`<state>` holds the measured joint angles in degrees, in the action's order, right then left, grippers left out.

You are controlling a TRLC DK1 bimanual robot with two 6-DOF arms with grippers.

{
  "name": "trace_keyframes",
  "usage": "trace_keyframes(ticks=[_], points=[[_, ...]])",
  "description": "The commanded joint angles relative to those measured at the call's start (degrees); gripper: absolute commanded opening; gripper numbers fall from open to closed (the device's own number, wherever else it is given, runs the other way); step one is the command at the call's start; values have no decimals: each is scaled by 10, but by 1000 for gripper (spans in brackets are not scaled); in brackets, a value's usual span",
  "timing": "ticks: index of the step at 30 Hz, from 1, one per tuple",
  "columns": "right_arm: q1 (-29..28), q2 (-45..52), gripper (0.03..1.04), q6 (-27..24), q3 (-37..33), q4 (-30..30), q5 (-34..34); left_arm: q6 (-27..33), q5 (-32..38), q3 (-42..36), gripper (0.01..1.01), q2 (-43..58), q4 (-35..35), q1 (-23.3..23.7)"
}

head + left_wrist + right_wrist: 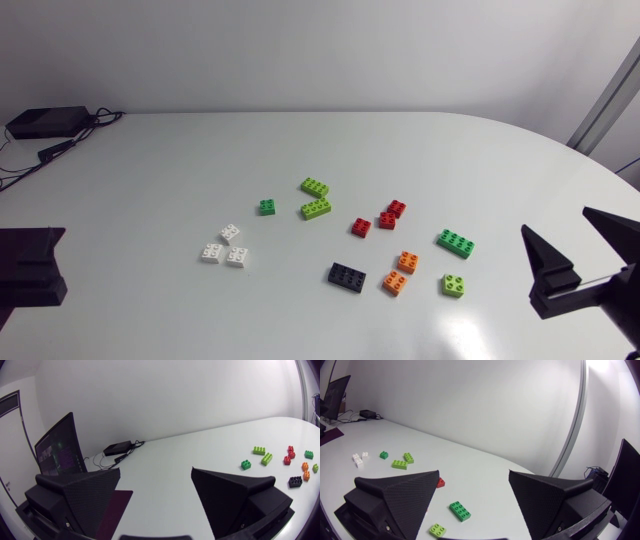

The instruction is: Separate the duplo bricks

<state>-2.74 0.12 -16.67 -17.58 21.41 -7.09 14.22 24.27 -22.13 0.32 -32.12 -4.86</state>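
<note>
My left tool [156,472] and right tool [474,474] gape open, empty, at the table's [300,150] side edges; duplo bricks [316,208] lie scattered mid-table, clear of both.

White desk [200,160] before a plain pale wall [320,50]
The desk is glossy white, its far right corner rounded, and the bare wall rises behind its far edge. A black box [47,121] with trailing cables [104,116] sits at the far left corner; light glints softly off the surface near the near right edge
</note>
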Motion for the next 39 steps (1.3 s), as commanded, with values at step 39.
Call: trace_keyframes(ticks=[39], points=[[36,-6,995,32,178,-240,9,-7,4,211,987,-12,339,-88]])
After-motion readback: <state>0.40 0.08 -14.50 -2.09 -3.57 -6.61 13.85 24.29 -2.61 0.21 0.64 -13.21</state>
